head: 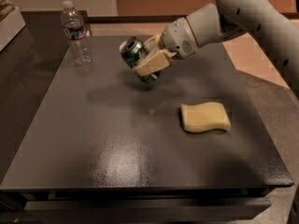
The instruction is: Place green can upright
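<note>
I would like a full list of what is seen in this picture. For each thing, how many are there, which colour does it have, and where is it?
table: one, dark grey, fills most of the view
green can: one, dark green with silver ends, tilted, held in the gripper over the far middle of the table
water bottle: one, clear plastic with a white cap, upright at the far left of the table
sponge: one, pale yellow, lying flat on the right half of the table
pale object: one, whitish, far left edge, cut off by the frame
gripper: one, beige fingers closed on the green can
arm: one, light grey, reaching in from the upper right
</note>
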